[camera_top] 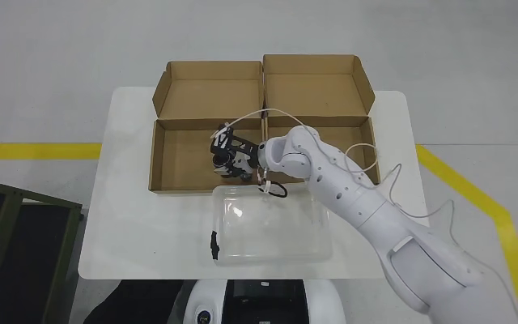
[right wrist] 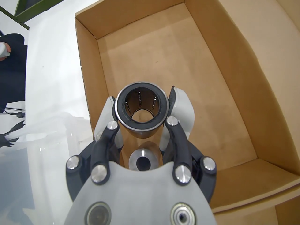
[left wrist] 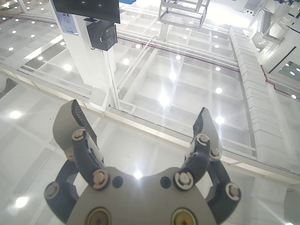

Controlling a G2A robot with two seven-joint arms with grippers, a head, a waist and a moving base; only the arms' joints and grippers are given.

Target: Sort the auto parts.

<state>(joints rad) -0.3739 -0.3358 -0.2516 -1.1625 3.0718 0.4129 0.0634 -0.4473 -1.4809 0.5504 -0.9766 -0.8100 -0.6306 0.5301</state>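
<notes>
Bearing (right wrist: pixel 140 125), ball rows inside, gripped by right claw (right wrist: pixel 143 97) over box (right wrist: pixel 175 59); left claw (left wrist: pixel 139 107) spread.

The top view looks down over the table (camera_top: pixel 129 211), the right wrist view closely into a cardboard box (right wrist: pixel 175 59) there, the left wrist view toward the ceiling (left wrist: pixel 187 71).

We count 2 cardboard boxes: left box (camera_top: pixel 182 158), right box (camera_top: pixel 316 89). 1 clear tray (camera_top: pixel 275 257). 2 metal cyl. parts: bearing (right wrist: pixel 140 124), metal bush (right wrist: pixel 134 158). 1 sm. black piece (camera_top: pixel 214 245).
</notes>
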